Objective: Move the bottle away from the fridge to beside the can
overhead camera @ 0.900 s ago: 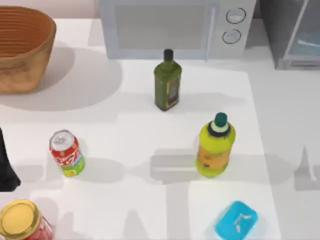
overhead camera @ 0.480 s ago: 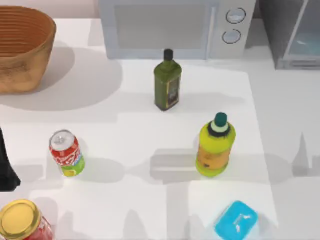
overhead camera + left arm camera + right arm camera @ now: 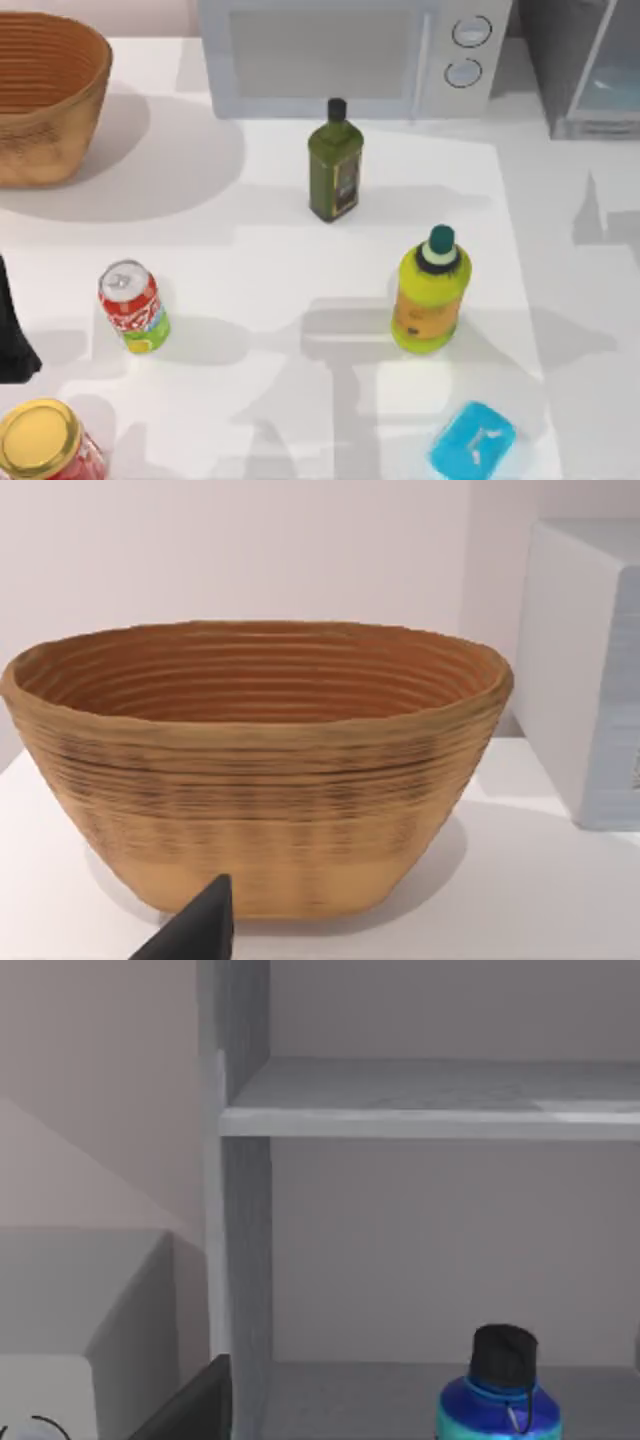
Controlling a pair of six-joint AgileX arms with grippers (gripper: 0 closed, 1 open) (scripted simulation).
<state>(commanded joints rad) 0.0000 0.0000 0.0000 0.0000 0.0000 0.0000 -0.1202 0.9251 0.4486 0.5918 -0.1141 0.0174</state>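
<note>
The bottle (image 3: 500, 1400), with a black cap and strap and a blue upper part, stands on the floor inside the fridge (image 3: 430, 1100), under a grey shelf. A dark part of my right gripper (image 3: 190, 1410) shows close to the camera, short of the fridge opening and apart from the bottle. The fridge (image 3: 585, 70) is at the table's back right corner. The red can (image 3: 133, 307) stands upright at the left. My left arm (image 3: 8, 335) is parked at the left edge, facing the basket (image 3: 255, 770).
A woven basket (image 3: 45, 95) sits at the back left and a grey microwave (image 3: 350, 55) at the back centre. An olive-green bottle (image 3: 335, 165), a yellow bottle (image 3: 430, 295), a gold-lidded jar (image 3: 42, 440) and a light-blue block (image 3: 472, 440) stand on the table.
The arm shadows on the right side of the table have shifted back toward the fridge. No object on the table has moved.
</note>
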